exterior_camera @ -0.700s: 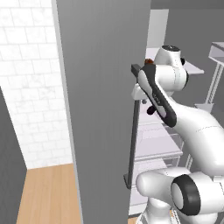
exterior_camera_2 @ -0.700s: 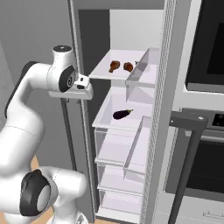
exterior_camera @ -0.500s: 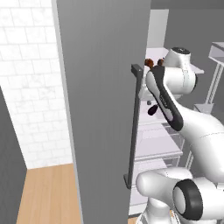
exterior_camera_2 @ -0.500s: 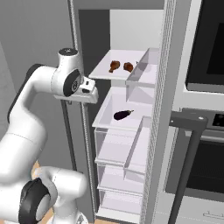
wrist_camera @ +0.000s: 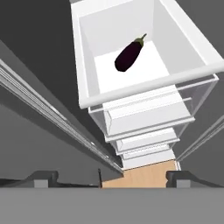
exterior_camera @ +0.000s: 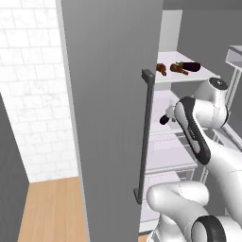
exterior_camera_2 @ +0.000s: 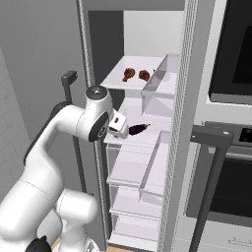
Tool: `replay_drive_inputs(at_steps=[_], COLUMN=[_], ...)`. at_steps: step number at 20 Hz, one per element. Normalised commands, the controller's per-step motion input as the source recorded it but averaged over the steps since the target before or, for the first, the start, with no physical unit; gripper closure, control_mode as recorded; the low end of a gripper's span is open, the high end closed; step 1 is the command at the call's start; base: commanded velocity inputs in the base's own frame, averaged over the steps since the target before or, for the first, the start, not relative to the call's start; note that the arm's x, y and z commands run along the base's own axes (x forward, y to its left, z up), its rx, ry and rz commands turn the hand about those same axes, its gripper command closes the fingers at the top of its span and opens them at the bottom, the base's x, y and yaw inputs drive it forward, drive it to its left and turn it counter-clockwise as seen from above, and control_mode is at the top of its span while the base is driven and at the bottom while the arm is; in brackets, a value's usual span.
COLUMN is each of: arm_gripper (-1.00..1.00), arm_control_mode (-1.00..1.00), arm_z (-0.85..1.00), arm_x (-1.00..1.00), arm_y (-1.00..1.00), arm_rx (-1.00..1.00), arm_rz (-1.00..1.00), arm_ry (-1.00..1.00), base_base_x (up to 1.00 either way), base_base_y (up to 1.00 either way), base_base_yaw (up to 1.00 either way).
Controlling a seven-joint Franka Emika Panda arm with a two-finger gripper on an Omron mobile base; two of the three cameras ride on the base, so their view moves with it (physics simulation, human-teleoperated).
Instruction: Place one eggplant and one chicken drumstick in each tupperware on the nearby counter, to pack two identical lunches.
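- The fridge door (exterior_camera: 106, 118) stands open, a tall grey slab with a dark bar handle (exterior_camera: 143, 137) on its edge, left of the white shelves (exterior_camera_2: 142, 142).
- The white arm (exterior_camera_2: 64, 133) reaches into the fridge at about the level of the second shelf down.
- The gripper (wrist_camera: 111, 177) carries nothing; its two dark finger tips sit far apart at the bottom of the hand view, spread about as wide as they go, with bare air between them.
- A white bin (wrist_camera: 83, 65) on that shelf holds one eggplant (wrist_camera: 129, 54), which lies loose on the floor, well ahead of the fingers and clear of the walls.
- A second eggplant (exterior_camera: 188, 67) lies on the top shelf, at the far right of the row there.
- Two chicken drumsticks (exterior_camera_2: 136, 75) lie just beside each other on that top shelf, left of the second eggplant.
- Handling, as a judgement: the eggplant looks smooth, glossy and rounded, so it may roll or slip; firm flesh, modest weight, skin that bruises under a hard pinch.
- Best hold is likely across the thick middle of the body, fingers square to its long axis, not on the thin stem or the tapered end.
- The tupperware and counter are not visible from here.
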Motion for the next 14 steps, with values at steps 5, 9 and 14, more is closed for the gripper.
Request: replay_drive_inputs(at_steps=[5, 9, 14], arm_gripper=[-1.0, -1.0, -1.0], arm_control_mode=[-1.0, -1.0, -1.0], arm_z=[-0.13, -0.18, -0.07], arm_x=[0.52, 0.74, 0.73], arm_y=[-0.12, -0.47, -0.43], arm_rx=[0.0, 0.0, 0.03], arm_rz=[0.0, 0.0, 0.0], arm_ry=[0.01, 0.0, 0.05], base_base_x=[0.0, 0.0, 0.0], base_base_y=[0.0, 0.0, 0.0], base_base_yaw=[0.0, 0.0, 0.0])
